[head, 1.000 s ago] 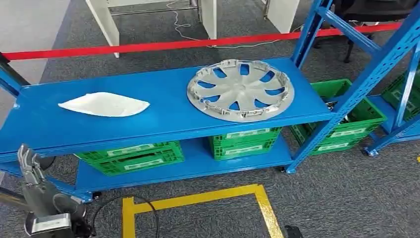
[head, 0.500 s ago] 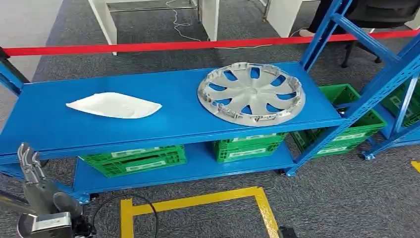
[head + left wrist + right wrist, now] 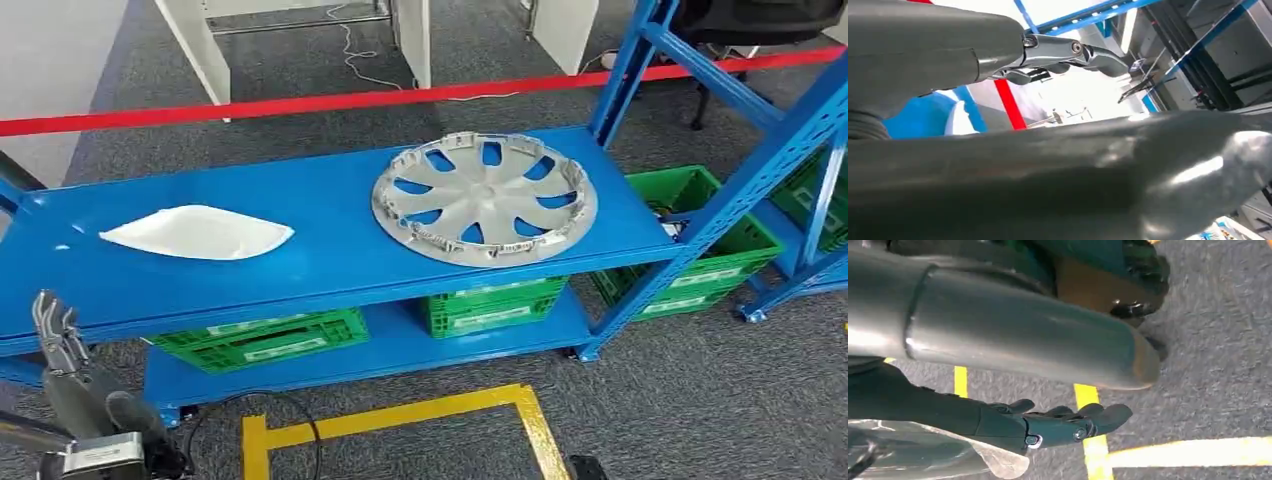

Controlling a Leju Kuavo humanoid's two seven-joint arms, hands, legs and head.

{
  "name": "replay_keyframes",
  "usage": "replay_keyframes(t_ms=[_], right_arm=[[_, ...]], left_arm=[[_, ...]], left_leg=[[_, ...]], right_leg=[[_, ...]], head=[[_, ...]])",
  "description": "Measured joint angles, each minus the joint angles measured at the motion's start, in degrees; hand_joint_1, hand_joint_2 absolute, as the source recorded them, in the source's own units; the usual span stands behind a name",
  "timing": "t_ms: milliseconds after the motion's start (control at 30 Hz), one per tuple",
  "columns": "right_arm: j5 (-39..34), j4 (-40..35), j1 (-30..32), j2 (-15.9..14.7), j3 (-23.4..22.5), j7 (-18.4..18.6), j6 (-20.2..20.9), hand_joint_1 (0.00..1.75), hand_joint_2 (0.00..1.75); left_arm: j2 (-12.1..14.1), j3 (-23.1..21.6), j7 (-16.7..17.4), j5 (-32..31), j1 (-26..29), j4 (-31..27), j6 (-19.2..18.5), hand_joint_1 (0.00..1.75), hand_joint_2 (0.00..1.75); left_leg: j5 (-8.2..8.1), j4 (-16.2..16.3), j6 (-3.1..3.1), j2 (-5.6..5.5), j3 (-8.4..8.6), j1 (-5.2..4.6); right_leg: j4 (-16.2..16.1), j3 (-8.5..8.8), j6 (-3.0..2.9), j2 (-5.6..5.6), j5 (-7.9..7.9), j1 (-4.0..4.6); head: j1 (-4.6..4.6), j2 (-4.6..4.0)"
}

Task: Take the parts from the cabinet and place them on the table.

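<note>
Blue shelf (image 3: pixel 300 270) carries the hubcap (image 3: pixel 484 197), untouched; left hand (image 3: pixel 62 345) hangs empty, fingers apart, and must reach it.

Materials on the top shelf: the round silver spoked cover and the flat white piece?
Round silver spoked wheel cover: likely moulded plastic with matt silver paint; clip tabs ring its rim. Flat white leaf-shaped part: looks like thin plastic or foam, matt; cannot tell which. Blue shelf: glossy painted metal.

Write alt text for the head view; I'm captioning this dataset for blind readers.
A silver wheel cover and a white curved part lie apart on a blue shelf, green crates below. The left robot hand hangs low in front, holding nothing.
</note>
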Motion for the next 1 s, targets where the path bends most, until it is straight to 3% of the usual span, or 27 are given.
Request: replay_keyframes(t_ms=[33,67,133,200,300,333,367,400,467,500,533,567,600,633,667,700,800,867,900,933,1000], right_arm=[[-0.02,0.02,0.08,0.00,0.00,0.00,-0.02,0.00,0.00],[0.02,0.02,0.08,0.00,0.02,0.04,-0.02,0.00,0.00],[0.13,0.02,0.01,0.00,0.11,0.11,-0.02,0.00,0.00],[0.13,0.07,-0.16,0.09,0.26,0.30,-0.02,0.00,0.00],[0.20,0.07,-0.14,0.09,0.35,0.46,0.09,0.00,0.00],[0.22,0.04,-0.21,0.09,0.39,0.48,0.09,0.00,0.00],[0.22,0.04,-0.22,0.09,0.40,0.48,0.18,0.00,0.00],[0.33,0.04,-0.38,0.09,0.42,0.50,0.29,0.00,0.00],[0.52,0.04,-0.31,0.09,0.44,0.55,0.46,0.00,0.00],[0.55,0.04,-0.19,0.09,0.48,0.66,0.55,0.00,0.00],[0.61,0.04,-0.02,0.09,0.50,0.66,0.57,0.00,0.00],[0.66,0.04,0.05,0.09,0.52,0.66,0.57,0.00,0.00],[0.68,0.04,0.00,0.09,0.57,0.66,0.57,0.00,0.00],[0.70,0.04,-0.06,0.09,0.63,0.66,0.57,0.00,0.00],[0.72,0.07,-0.03,0.09,0.70,0.66,0.57,0.00,0.00],[0.72,0.13,-0.08,0.09,0.77,0.68,0.59,0.00,0.00],[0.83,0.13,-0.05,0.09,0.85,0.76,0.64,0.00,0.00],[0.85,0.13,0.10,0.07,0.83,0.76,0.53,0.00,0.00],[0.92,0.13,-0.02,0.07,0.85,0.74,0.66,0.00,0.00],[0.96,0.13,-0.17,0.09,0.85,0.70,0.77,0.00,0.00],[1.07,0.13,-0.18,0.09,0.92,0.50,1.23,0.00,0.00]], left_arm=[[0.00,0.00,0.04,0.24,0.00,0.00,0.00,0.00,0.00],[0.02,0.00,0.04,0.48,-0.01,0.00,0.00,0.00,0.00],[0.02,-0.02,0.04,0.88,-0.03,0.00,0.00,0.00,0.00],[-0.04,-0.02,0.04,1.03,0.02,-0.02,0.00,0.00,0.00],[0.00,-0.02,0.04,1.05,-0.11,-0.04,0.02,0.00,0.00],[-0.04,-0.04,0.04,1.03,-0.18,-0.04,0.00,0.00,0.00],[-0.07,-0.19,0.00,0.99,-0.29,-0.04,0.00,0.00,0.00],[-0.09,-0.28,0.00,1.05,-0.55,-0.04,0.00,0.00,0.00],[-0.09,-0.41,0.00,1.14,-0.72,-0.02,0.00,0.00,0.00],[-0.09,-0.46,0.00,1.18,-0.71,0.00,0.00,0.00,0.00],[-0.09,-0.48,0.00,1.18,-0.70,0.00,0.00,0.00,0.00],[-0.09,-0.52,0.00,1.18,-0.71,0.00,-0.02,0.00,0.00],[-0.09,-0.61,0.00,1.18,-0.71,0.00,0.00,0.00,0.00],[-0.09,-0.74,0.00,1.18,-0.72,0.00,0.00,0.00,0.00],[-0.09,-0.90,0.00,1.18,-0.74,0.02,0.00,0.00,0.00],[-0.09,-0.98,0.00,1.18,-0.82,0.02,0.00,0.00,0.00],[-0.09,-1.25,0.00,1.20,-0.88,0.04,0.00,0.00,0.00],[-0.07,-1.25,0.00,1.20,-0.89,0.00,0.00,0.00,0.00],[-0.04,-1.25,0.00,1.42,-1.01,0.00,0.00,0.00,0.00],[0.00,-1.29,0.07,1.80,-1.03,0.00,0.00,0.00,0.00],[0.20,-1.29,0.07,2.17,-0.88,0.04,0.00,0.00,0.00]], left_leg=[[1.92,-1.00,0.12,0.00,-0.16,0.00],[4.68,-4.04,0.34,0.00,0.70,-0.01],[11.15,-13.66,1.08,-0.03,4.08,-0.12],[10.02,-16.16,1.45,-0.13,5.50,-0.50],[9.27,-16.66,1.85,-0.33,5.38,-0.56],[9.41,-17.49,2.13,-0.32,6.09,0.15],[9.22,-17.87,2.42,-0.27,6.69,0.07],[9.04,-17.95,2.70,-0.15,6.99,0.16],[8.53,-17.95,3.11,-0.09,7.28,0.13],[8.24,-17.95,3.19,-0.13,7.55,0.13],[7.93,-17.95,3.17,-0.25,7.97,0.13],[7.54,-17.95,3.14,-0.35,8.54,0.14],[7.09,-17.94,3.06,-0.40,9.25,0.14],[6.48,-17.94,2.83,-0.40,10.19,0.14],[5.99,-17.96,2.54,-0.37,10.21,0.14],[5.57,-17.63,2.06,-0.45,10.18,-0.28],[5.54,-18.24,1.48,-0.35,10.36,-0.20],[4.50,-17.20,0.69,-0.33,10.48,-0.16],[3.11,-14.19,0.39,-0.33,9.01,-0.11],[1.36,-9.94,0.17,-0.33,6.76,0.04],[-1.32,-1.24,-0.08,-0.34,1.63,0.15]], right_leg=[[0.00,0.59,0.01,0.07,-0.43,0.00],[0.00,1.23,0.06,0.21,-0.85,0.01],[-0.02,2.57,0.49,0.44,-1.95,0.01],[0.08,2.47,1.24,0.69,-2.65,0.34],[-0.84,3.10,1.92,0.31,-2.59,0.18],[-0.91,2.71,2.22,0.33,-3.23,0.16],[0.42,2.45,2.42,0.16,-3.80,0.31],[4.42,0.28,2.57,0.19,-5.32,0.31],[14.16,-5.86,2.86,0.16,-8.26,0.28],[17.45,-8.46,2.97,0.14,-8.47,0.28],[17.80,-9.60,3.00,0.14,-7.14,0.28],[15.72,-9.40,2.94,0.14,-4.52,0.28],[11.66,-8.18,2.83,0.12,-1.14,0.28],[5.58,-6.02,2.56,0.06,2.93,0.28],[2.59,-4.84,2.30,-0.11,3.94,0.40],[1.67,-3.64,2.07,-0.09,3.18,0.66],[0.98,-3.54,1.15,0.04,2.19,0.76],[0.17,-2.52,0.57,0.02,2.17,0.17],[0.12,-2.14,0.15,-0.02,1.88,0.13],[0.12,-1.87,-0.11,-0.02,1.68,0.13],[0.14,-1.17,-0.19,-0.18,1.07,0.14]], head=[[0.02,0.00],[0.02,0.00],[-0.02,0.00],[-0.13,0.00],[0.00,0.00],[0.11,0.00],[0.22,0.00],[0.39,0.00],[0.48,0.00],[0.37,0.00],[0.55,0.00],[0.53,0.00],[0.57,0.00],[0.55,0.00],[0.55,0.00],[0.39,0.00],[0.24,0.00],[0.18,0.00],[-0.31,0.00],[-0.11,0.00],[-0.15,0.00]])
